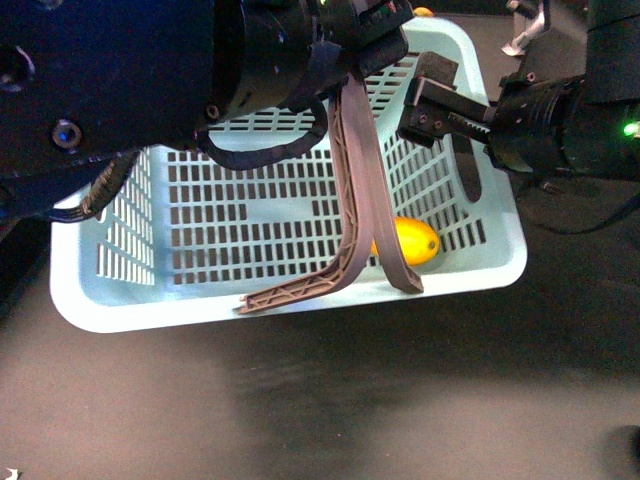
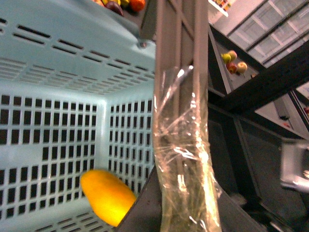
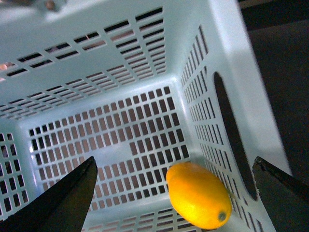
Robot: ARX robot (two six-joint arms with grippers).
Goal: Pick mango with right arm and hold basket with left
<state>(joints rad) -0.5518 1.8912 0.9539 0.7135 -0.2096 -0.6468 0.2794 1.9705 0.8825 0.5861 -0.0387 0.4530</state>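
Note:
The light turquoise basket (image 1: pixel 130 315) sits on a dark surface, its two grey-brown handles (image 1: pixel 362 180) raised together. My left gripper (image 1: pixel 350 62) is shut on the basket at the handle tops; the left wrist view shows the film-wrapped handle (image 2: pixel 181 145) running between its jaws. The yellow-orange mango (image 1: pixel 415 240) lies on the basket floor in the near right corner, partly behind a handle. My right gripper (image 1: pixel 428 100) hangs open above the basket's right end. In the right wrist view the mango (image 3: pixel 198 195) lies between the spread fingers (image 3: pixel 72 198), apart from both.
Slotted basket walls (image 3: pixel 231 130) stand below the right gripper. Dark tabletop (image 1: pixel 300 400) stretches in front of the basket. Shelves with several fruits (image 2: pixel 234 63) stand beyond. A small orange fruit (image 1: pixel 424 12) peeks over the basket's far rim.

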